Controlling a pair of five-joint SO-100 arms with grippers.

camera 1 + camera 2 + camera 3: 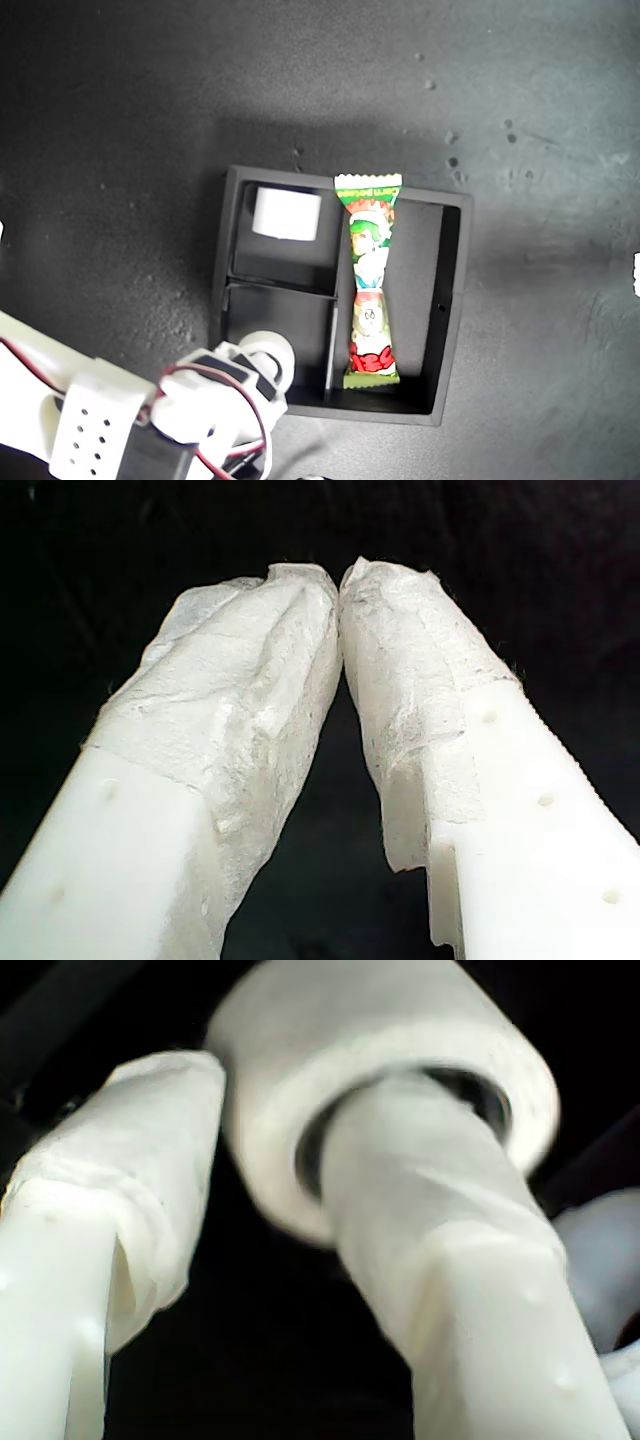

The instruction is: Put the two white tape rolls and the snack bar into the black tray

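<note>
My second gripper (270, 1160), one finger apparently threaded through the tape roll (268, 352) it grips, hovers at the black tray (447, 300) edge beside the snack bar (371, 285); on release the roll may snag; my first gripper (338, 580) is closed, empty.

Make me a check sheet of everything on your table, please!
Surface: dark speckled matte tabletop.
Job's things: square black divided tray; white tape roll lying in one small section; long green, white and red snack bar in the long section; another white tape roll at the other small section's edge.
Clutter: nothing seen.
Tools: my first tool shut, empty; my second tool grips that roll, one finger through its hole.
Cables: red and black wires on the arm.
Surroundings: nothing seen.
</note>
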